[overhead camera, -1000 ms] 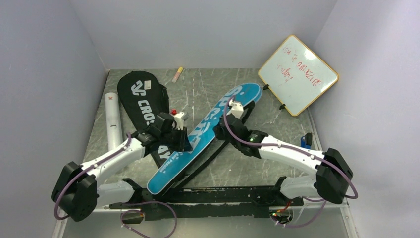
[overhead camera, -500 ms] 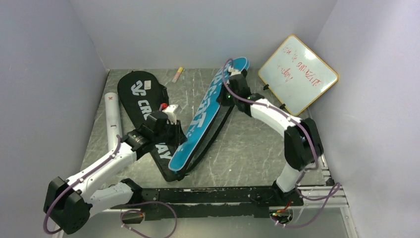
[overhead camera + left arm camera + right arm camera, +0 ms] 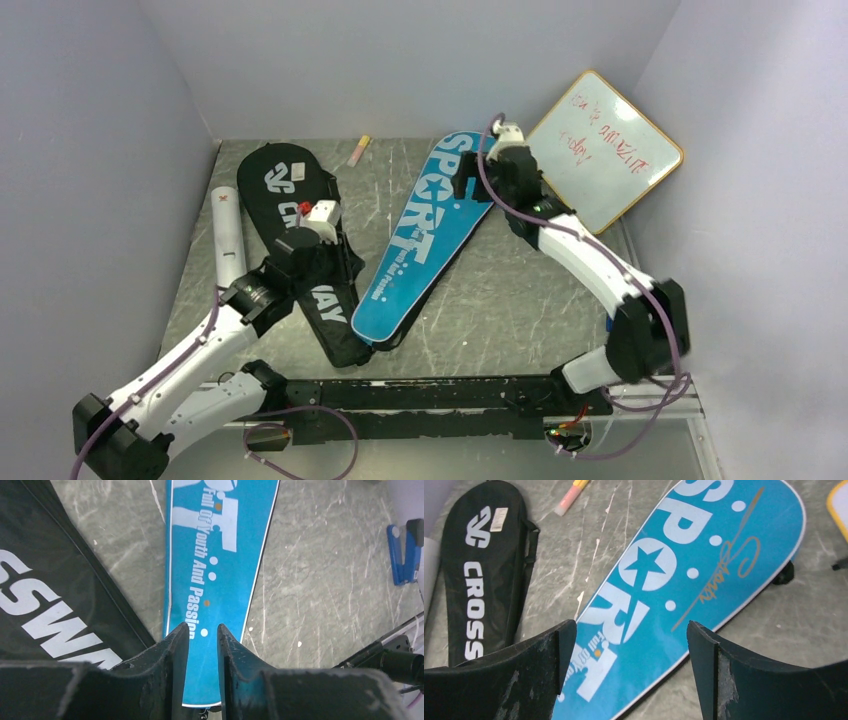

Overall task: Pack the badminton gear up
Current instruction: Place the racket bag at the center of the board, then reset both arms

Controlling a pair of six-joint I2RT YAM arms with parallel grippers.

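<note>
Nearest me, the left end effector (image 3: 202, 630) hangs well above the black cover. Its dark, scuffed fingers (image 3: 172, 650) leave only a slim gap, and nothing sits in it. The blue cover lies flat on the grey, marble-patterned tabletop (image 3: 500, 300), a long teardrop of smooth, slightly glossy fabric with white lettering and a thin white edge. Just beside it on the left lies the black cover (image 3: 275, 175), the same shape in matt woven cloth with bold white print. Their narrow ends meet or overlap near the left arm; I cannot tell which. Further left, close to the wall, the white tube (image 3: 228, 235) lies on its side, a plain cardboard cylinder.

Toward the back, the right end effector (image 3: 631, 630) hovers over the wide, rounded end of the blue cover with its fingers spread far apart and empty. Behind that are a small pink-and-yellow marker (image 3: 358, 150) and a wood-framed whiteboard (image 3: 603, 150) propped against the right wall.

As for progress, I see no loose rackets and no shuttlecocks anywhere, so the packing looks nearly done. Whether the covers are fully closed, or what the tube holds, I cannot tell. What seems left is drawing the arms back.
</note>
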